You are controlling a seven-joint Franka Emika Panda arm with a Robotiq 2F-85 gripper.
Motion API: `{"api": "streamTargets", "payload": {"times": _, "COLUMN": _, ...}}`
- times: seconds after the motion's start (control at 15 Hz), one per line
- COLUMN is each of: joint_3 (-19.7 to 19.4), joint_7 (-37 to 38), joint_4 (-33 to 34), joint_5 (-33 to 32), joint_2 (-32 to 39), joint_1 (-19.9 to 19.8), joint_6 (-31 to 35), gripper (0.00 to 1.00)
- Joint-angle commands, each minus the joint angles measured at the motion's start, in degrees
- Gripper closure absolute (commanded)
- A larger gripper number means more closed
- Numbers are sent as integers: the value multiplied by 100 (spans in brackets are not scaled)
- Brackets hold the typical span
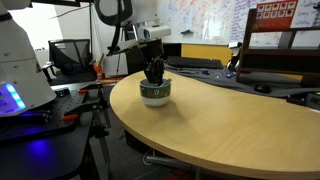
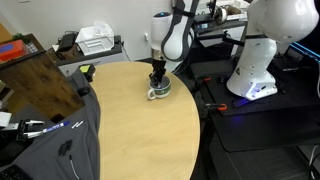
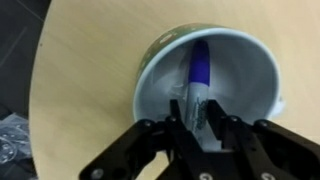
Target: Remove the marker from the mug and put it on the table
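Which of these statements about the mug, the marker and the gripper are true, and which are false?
1. The marker is inside the mug. True.
2. The mug lies tipped on its side. False: it stands upright on the table.
3. The gripper is directly over the mug's opening, with the marker's end between its fingers. True.
4. The far end of the marker is red. False: it is blue.
5. The marker already lies on the table. False: it is in the mug.
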Motion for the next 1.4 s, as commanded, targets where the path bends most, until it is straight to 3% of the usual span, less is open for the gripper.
{"api": "streamTargets", "payload": {"times": 0.0, "joint_3": 8, "joint_7": -8, "joint_4": 175, "joint_5": -50, "joint_2": 103, "joint_1": 55, "joint_6": 108, "gripper": 94}}
{"api": "streamTargets", "payload": {"times": 0.07, "joint_3": 46, "joint_7": -20, "joint_4": 196, "joint_5": -38, "joint_2": 80, "joint_1": 56, "joint_6": 112, "gripper": 99}}
{"api": "streamTargets", "payload": {"times": 0.2, "joint_3": 45, "joint_7": 59, "joint_4": 141, "joint_5": -89, "joint_2": -84, "joint_1": 171, "joint_6": 83, "gripper": 94}}
{"api": "streamTargets", "payload": {"times": 0.4, "joint_3": -1052, "joint_7": 820, "joint_4": -98, "joint_5": -944, "joint_2": -298, "joint_1": 1062, "joint_6": -53, "gripper": 94}}
{"api": "streamTargets", "payload": {"times": 0.53, "joint_3": -2106, "joint_7": 1785, "joint_4": -41, "joint_5": -2318, "joint_2": -229, "joint_1": 1649, "joint_6": -377, "gripper": 94}}
{"api": "streamTargets", "payload": {"times": 0.6, "joint_3": -2511, "joint_7": 1816, "joint_4": -30, "joint_5": -2524, "joint_2": -468, "joint_1": 2035, "joint_6": -703, "gripper": 94}}
{"api": "streamTargets", "payload": {"times": 0.73, "joint_3": -2290, "joint_7": 1620, "joint_4": -78, "joint_5": -2673, "joint_2": -1042, "joint_1": 1923, "joint_6": -1150, "gripper": 94}}
{"api": "streamTargets", "payload": {"times": 0.8, "joint_3": -1781, "joint_7": 1408, "joint_4": -115, "joint_5": -2588, "joint_2": -1395, "joint_1": 1581, "joint_6": -1347, "gripper": 94}}
{"api": "streamTargets", "payload": {"times": 0.93, "joint_3": -1145, "joint_7": 1423, "joint_4": -55, "joint_5": -2364, "joint_2": -1841, "joint_1": 1399, "joint_6": -1735, "gripper": 94}}
{"api": "streamTargets", "payload": {"times": 1.13, "joint_3": -302, "joint_7": 2049, "joint_4": 226, "joint_5": -2545, "joint_2": -2414, "joint_1": 977, "joint_6": -3152, "gripper": 94}}
{"api": "streamTargets", "payload": {"times": 1.33, "joint_3": -53, "joint_7": 1303, "joint_4": 729, "joint_5": -1821, "joint_2": -2378, "joint_1": 928, "joint_6": -4515, "gripper": 94}}
